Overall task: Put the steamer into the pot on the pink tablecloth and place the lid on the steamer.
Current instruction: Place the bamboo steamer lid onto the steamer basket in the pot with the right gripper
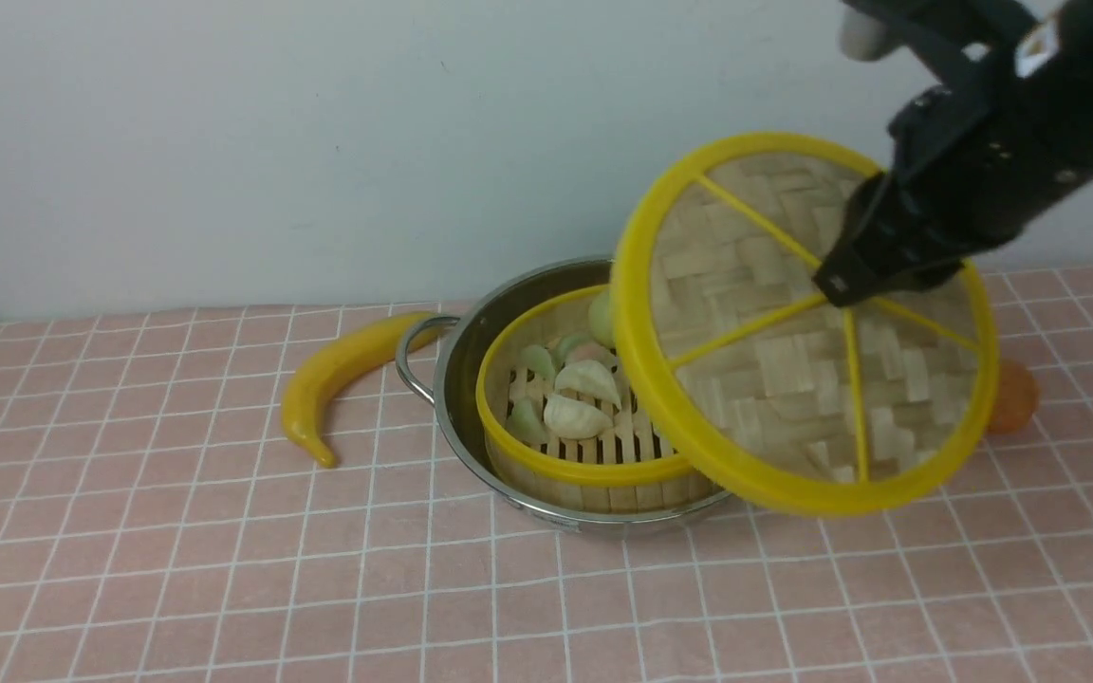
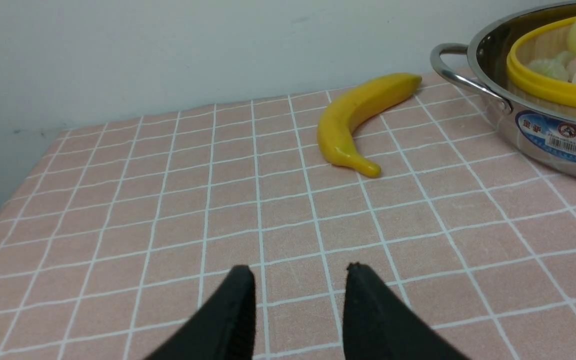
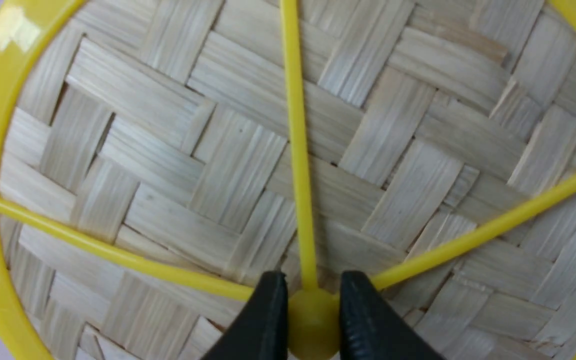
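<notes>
The steamer [image 1: 573, 467] with its yellow rim sits inside the shiny pot [image 1: 459, 379] on the pink tablecloth [image 1: 224, 569]; pale dumplings lie on its slatted floor. The lid [image 1: 793, 379], a woven disc with yellow rim and spokes, hangs tilted in the air over the steamer's right side. My right gripper [image 1: 836, 285] is shut on the lid's yellow hub knob [image 3: 313, 320]. In the left wrist view, my left gripper [image 2: 300, 272] stands open and empty over bare cloth, with the pot [image 2: 538, 125] and steamer [image 2: 553, 87] to one side.
A yellow banana [image 1: 342, 375] lies on the cloth just left of the pot's loop handle [image 1: 414, 356]; the banana [image 2: 355, 120] also appears in the left wrist view. An orange object [image 1: 1016, 396] peeks out behind the lid's right edge. A pale wall runs behind the table.
</notes>
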You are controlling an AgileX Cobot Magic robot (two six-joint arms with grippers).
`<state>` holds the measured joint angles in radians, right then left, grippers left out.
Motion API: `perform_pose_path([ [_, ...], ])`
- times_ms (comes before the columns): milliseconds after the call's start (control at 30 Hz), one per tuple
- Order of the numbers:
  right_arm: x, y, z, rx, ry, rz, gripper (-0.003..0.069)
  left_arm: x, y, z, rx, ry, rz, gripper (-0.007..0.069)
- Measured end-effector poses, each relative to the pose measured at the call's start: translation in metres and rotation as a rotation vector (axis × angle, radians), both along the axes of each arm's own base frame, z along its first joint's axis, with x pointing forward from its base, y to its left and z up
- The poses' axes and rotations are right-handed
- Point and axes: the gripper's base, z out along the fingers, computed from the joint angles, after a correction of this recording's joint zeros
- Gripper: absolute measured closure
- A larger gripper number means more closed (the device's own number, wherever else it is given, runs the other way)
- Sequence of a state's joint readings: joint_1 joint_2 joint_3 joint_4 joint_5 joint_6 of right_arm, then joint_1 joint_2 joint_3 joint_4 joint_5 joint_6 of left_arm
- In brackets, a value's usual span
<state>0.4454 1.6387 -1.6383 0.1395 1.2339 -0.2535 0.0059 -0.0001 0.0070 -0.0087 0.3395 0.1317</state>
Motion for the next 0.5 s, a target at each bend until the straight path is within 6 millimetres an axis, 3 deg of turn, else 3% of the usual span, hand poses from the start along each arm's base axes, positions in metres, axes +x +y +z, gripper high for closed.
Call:
perform_pose_path([
  [133, 0.033, 0.04, -0.007, -0.078, -0.075, 0.116, 0.0514, 0.0, 0.0, 0.0, 0.0, 0.0, 0.0, 0.0382],
  [333, 0.067, 0.082, -0.026, -0.148, -0.146, 0.212, 0.0514, 0.0, 0.0, 0.0, 0.0, 0.0, 0.0, 0.0382],
  [500, 0.08, 0.097, -0.049, -0.178, -0.125, 0.214, 0.0514, 0.0, 0.0, 0.0, 0.0, 0.0, 0.0, 0.0382],
])
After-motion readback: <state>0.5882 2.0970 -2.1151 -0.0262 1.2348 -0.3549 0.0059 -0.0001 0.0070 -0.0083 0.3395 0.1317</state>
